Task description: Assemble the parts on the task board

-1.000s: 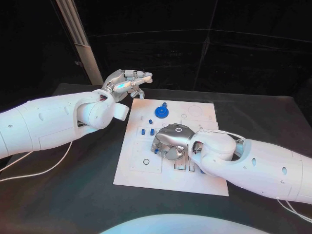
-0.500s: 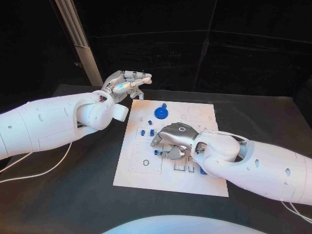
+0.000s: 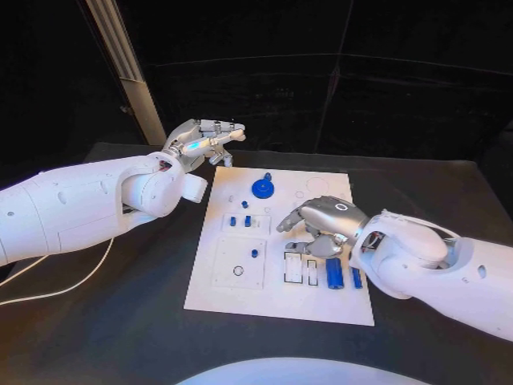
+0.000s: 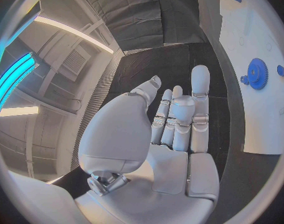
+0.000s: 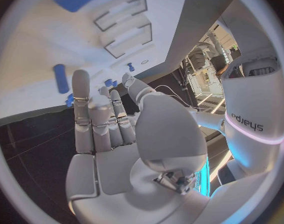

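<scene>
**Handling of the Small Parts and Present Hand Pose**

The task board (image 3: 282,241) is lying flat in the middle of the black table (image 3: 442,192), and the blue parts are being carried on it. A blue gear (image 3: 264,188) is seated near the far end of the board, small blue pegs (image 3: 248,220) are standing at mid-board, and two blue bars (image 3: 335,273) are lying in the near right portion, beside two empty rectangular slots (image 3: 295,267).

The parts are judged to be light, rigid moulded pieces with smooth faces, so slipping under a loose pinch is to be expected. The bars are best taken across their long sides near the middle; the pegs are best pinched at the top; the gear is best taken at its rim or raised hub. Little force is judged to be needed, but alignment with the slots is likely to be tight.

The right robot hand (image 3: 321,222) is being held low over the board, just beyond the bars, with its fingers curved downward and apart; nothing is being held in it. The left robot hand (image 3: 204,138) is being held raised beyond the board's far left corner, with its fingers loosely extended and nothing in its grasp.
</scene>
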{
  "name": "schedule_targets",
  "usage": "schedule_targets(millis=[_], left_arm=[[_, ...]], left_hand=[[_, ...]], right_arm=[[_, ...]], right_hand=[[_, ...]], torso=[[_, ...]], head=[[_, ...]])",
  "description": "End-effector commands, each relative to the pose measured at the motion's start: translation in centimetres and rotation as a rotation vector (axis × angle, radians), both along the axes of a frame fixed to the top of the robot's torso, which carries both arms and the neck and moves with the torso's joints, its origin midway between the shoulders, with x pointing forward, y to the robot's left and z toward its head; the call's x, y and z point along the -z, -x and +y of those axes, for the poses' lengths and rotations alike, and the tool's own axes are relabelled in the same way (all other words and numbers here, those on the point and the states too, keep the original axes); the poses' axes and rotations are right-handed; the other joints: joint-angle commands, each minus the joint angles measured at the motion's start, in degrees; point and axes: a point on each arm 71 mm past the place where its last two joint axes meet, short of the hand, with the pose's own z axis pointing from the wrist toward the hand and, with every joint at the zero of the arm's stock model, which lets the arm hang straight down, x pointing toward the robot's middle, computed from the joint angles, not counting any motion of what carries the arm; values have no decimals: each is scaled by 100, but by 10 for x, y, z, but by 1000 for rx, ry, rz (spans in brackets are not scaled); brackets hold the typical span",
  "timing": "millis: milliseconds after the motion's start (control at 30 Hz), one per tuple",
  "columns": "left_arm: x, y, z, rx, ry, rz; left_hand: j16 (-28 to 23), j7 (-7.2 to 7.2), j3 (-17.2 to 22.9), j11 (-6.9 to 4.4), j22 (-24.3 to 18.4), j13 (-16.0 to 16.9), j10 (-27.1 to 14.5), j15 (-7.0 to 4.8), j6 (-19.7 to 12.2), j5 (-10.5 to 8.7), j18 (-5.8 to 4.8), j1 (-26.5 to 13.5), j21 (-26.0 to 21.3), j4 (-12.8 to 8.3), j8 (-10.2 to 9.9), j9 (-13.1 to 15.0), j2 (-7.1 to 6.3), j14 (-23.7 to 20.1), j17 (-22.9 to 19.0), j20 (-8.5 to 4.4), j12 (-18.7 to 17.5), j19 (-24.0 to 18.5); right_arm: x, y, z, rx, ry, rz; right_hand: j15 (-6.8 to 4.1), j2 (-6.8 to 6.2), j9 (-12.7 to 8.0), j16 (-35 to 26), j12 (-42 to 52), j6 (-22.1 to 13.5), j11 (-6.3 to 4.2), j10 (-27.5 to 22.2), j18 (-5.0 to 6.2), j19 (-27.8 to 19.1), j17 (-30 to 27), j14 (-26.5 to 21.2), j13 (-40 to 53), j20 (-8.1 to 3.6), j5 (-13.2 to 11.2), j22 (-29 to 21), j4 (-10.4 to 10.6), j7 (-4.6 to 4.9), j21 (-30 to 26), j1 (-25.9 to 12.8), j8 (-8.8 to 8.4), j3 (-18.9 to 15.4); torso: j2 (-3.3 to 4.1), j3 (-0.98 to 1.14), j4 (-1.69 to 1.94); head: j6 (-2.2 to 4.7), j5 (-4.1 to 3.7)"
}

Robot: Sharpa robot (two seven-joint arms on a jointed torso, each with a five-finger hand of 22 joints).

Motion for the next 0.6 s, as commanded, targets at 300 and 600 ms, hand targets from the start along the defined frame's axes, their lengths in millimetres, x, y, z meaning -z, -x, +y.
schedule_targets(millis=[300, 600], left_arm=[[-1, 0, -2, 17, 8, 0], [-1, 0, -3, 20, 9, 1]], left_hand=[[29, 30, -20, -7, -6, -7, -37, -18, -2, -18, 62, -5, -30, -17, 20, -4, 32, -37, -6, -40, 20, -11], [29, 30, -20, -7, -6, -7, -37, -18, -2, -18, 62, -5, -30, -17, 20, -4, 32, -37, -6, -40, 20, -11]], right_arm=[[-1, -17, -45, 141, 160, 65], [1, -22, -42, 142, 189, 52]], right_hand=[[43, -51, -5, -407, 189, -672, 30, -629, 80, -99, -556, -145, 10, 29, 236, -300, 285, -41, -336, 313, -21, -961], [22, 151, 22, -384, 435, -472, -4, -583, 82, -26, -552, -77, 27, 2, 222, -335, 318, -98, -363, 602, 15, -1045]], torso=[[6, 9, 6], [12, 5, 4]], head=[[77, -100], [96, -97]])
